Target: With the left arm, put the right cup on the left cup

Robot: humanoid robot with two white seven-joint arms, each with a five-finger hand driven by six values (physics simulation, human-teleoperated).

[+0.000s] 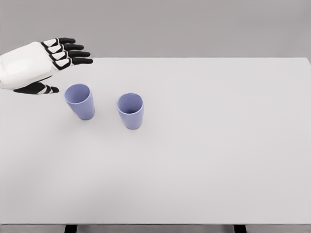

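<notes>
**A:** What are you seeing first, the biggest thing?

**B:** You are looking at the white table point(218, 160). It is filling almost the whole view, from the near edge up to the far edge, where a grey wall is standing behind it.

**A:** And the arm?

**B:** Your left hand point(36, 65) is coming in from the left side, at the far left part of the table. It is staying above the surface, with the palm part white and the fingers point(73, 53) black. The fingers are stretching out straight toward the right and the thumb is pointing the same way below them. So the hand is wide and it is holding nothing.

**A:** Where are the cups sitting?

**B:** You are having two cups of pale blue-violet colour, both standing upright with the mouth up. The left cup point(80, 101) is sitting just right of the thumb and a little nearer, not touching the hand. The right cup point(130, 110) is standing near it, to its right and slightly nearer to you, with a clear gap between them. Both are resting on the table, in its left half.
</notes>
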